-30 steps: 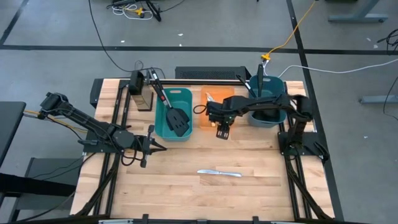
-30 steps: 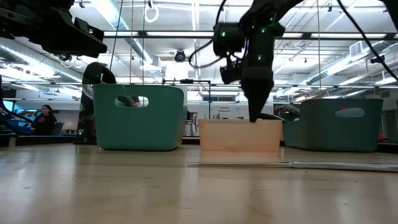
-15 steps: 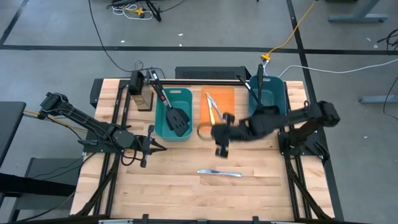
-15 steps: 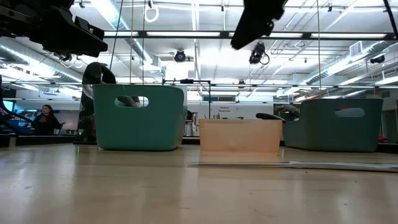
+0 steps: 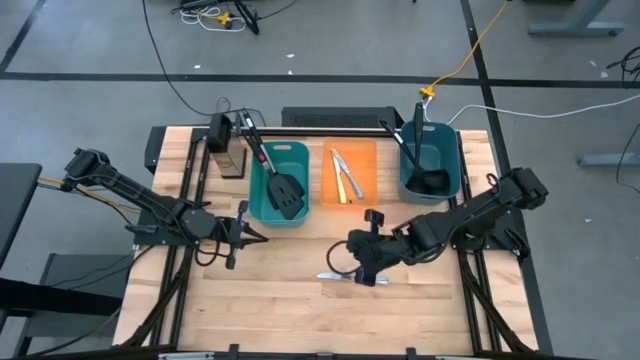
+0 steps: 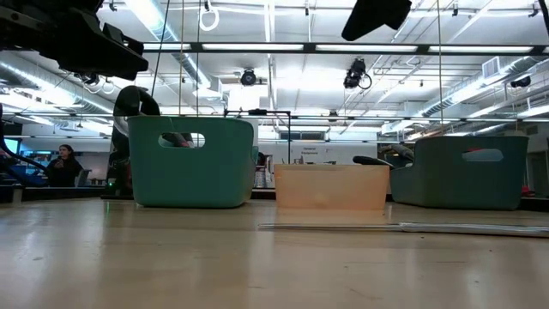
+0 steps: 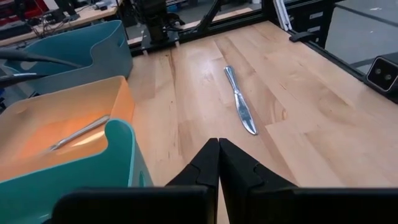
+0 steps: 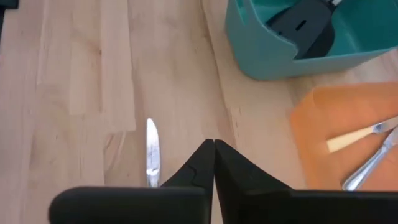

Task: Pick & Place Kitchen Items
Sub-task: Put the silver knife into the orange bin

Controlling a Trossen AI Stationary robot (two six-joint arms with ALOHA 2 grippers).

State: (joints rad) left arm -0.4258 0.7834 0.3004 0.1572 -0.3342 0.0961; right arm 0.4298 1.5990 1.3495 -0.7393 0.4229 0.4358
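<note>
A silver table knife (image 5: 352, 279) lies flat on the wood near the table's middle, also in the right wrist view (image 8: 151, 153) and the left wrist view (image 7: 240, 109). My right gripper (image 5: 352, 262) hovers shut well above it, a little to its far side, fingers (image 8: 213, 149) empty. My left gripper (image 5: 262, 238) waits shut (image 7: 219, 149) at the left, beside the left teal bin. The orange bin (image 5: 366, 190) holds two knives, one with a yellowish handle (image 8: 348, 138). A black spatula (image 5: 285, 192) lies in the left teal bin; a black ladle (image 5: 430, 180) lies in the right one.
Three bins stand in a row at the far side: teal (image 5: 258, 185), orange, teal (image 5: 455, 160). A dark box (image 5: 225, 150) stands at the far left. Bare wood lies around the knife down to the near edge. A person (image 6: 62, 163) sits in the room beyond.
My right gripper has risen out of the orange bin and swung toward the near edge, high over the knife on the table. The knives in the orange bin, covered by the gripper a second ago, now show.
</note>
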